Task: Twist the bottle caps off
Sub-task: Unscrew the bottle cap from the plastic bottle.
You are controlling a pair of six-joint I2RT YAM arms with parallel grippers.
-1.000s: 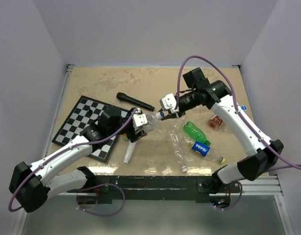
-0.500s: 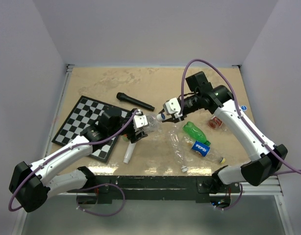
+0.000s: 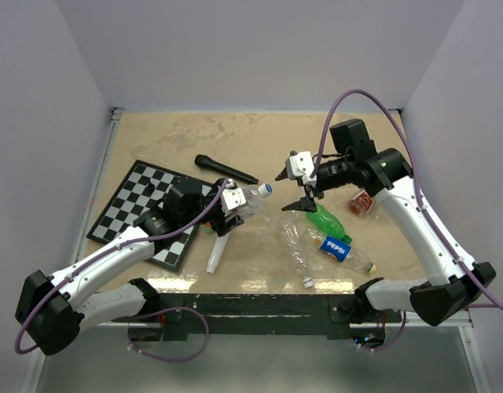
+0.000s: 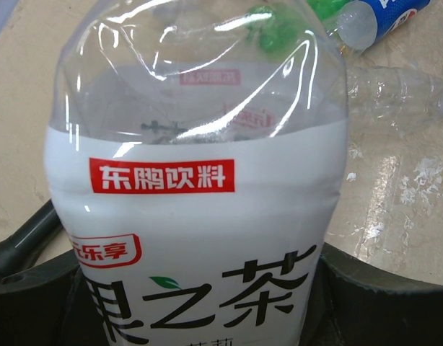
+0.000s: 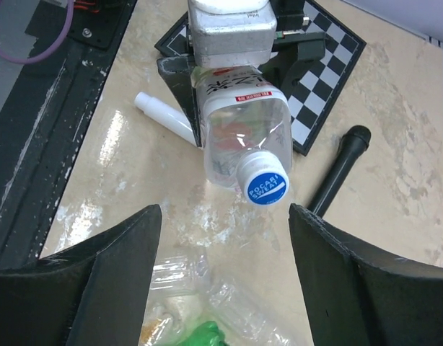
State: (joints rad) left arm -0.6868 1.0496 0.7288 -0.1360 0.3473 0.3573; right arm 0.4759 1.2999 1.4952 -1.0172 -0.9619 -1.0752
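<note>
Bottle cap (image 3: 266, 189) on bottle (image 3: 250, 201), right of chessboard (image 3: 133, 205), probably before microphone (image 3: 225, 170).

Your tan bench (image 3: 194, 139) carries a black-and-white chessboard (image 3: 124, 209) at the left, turned at an angle. Just past its far corner you have a black microphone (image 3: 225, 170) lying flat. It is well apart from a white cylinder (image 3: 214, 258) that lies by the chessboard's near corner. Over at your right sits a small reddish round thing (image 3: 362, 204); you can't tell what it is.
</note>
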